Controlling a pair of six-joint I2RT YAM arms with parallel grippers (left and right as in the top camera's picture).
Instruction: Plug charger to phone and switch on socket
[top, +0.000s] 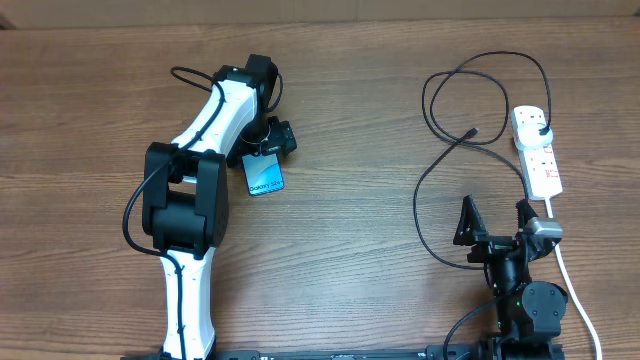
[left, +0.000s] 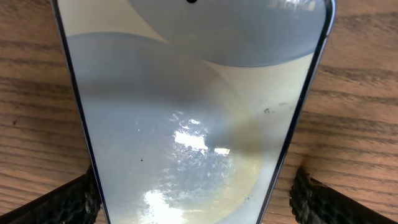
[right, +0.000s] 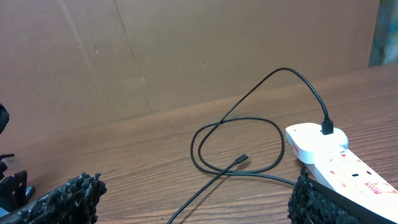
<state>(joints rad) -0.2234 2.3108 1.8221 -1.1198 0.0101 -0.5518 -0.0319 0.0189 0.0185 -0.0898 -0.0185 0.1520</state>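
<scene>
A brown wood-grain surface (top: 340, 230) fills the overhead view, and the right wrist view shows a plain brown board wall (right: 186, 56) behind its far edge. A slim smartphone with a pale blue-teal screen (top: 265, 178) lies flat in the left half of the surface, about midway between the near and far edges. The white-and-black left arm (top: 215, 125) reaches over it from the near edge. The left jaws stand apart, one black ridged finger (left: 59, 202) on each long side of the smartphone; in the left wrist view a strip of bare wood shows between the screen's edge and the finger on the right side of that view. Whether the other finger touches cannot be told. A white elongated power strip with red markings (top: 537, 150) lies close to the right edge, its thick white cord (top: 575, 290) running toward the near edge. A long thin black charger cable (top: 450, 75) has its black plug (right: 326, 127) seated in the strip's far end, loops across the wood, and its small connector tip (right: 242, 158) rests loose on the surface, well apart from the smartphone. The black right arm (top: 520, 290) sits at the near edge, just beside the strip; the right jaws are spread wide and grasp nothing.
</scene>
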